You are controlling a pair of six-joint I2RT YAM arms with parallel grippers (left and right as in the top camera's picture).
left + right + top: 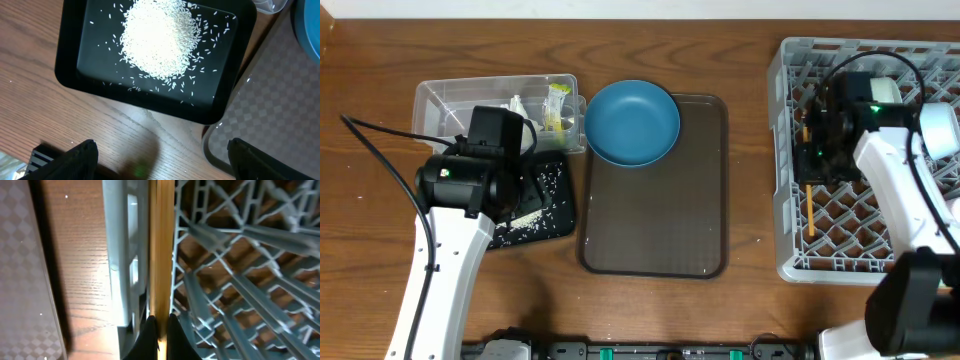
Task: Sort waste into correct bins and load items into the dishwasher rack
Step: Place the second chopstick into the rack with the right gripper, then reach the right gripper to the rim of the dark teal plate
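Observation:
The black tray holds a heap of white rice grains; it also shows in the overhead view. My left gripper is open and empty over the bare table just in front of it. The clear tub holds the yellow-green wrapper and the white tissue. The blue plate rests on the brown serving tray's far end. My right gripper is shut on the wooden chopsticks, which lie along the left inner wall of the grey dishwasher rack.
The brown serving tray lies between the black tray and the rack; its corner shows in the left wrist view. Pale rounded dishes sit in the rack's far right part, partly hidden by my right arm.

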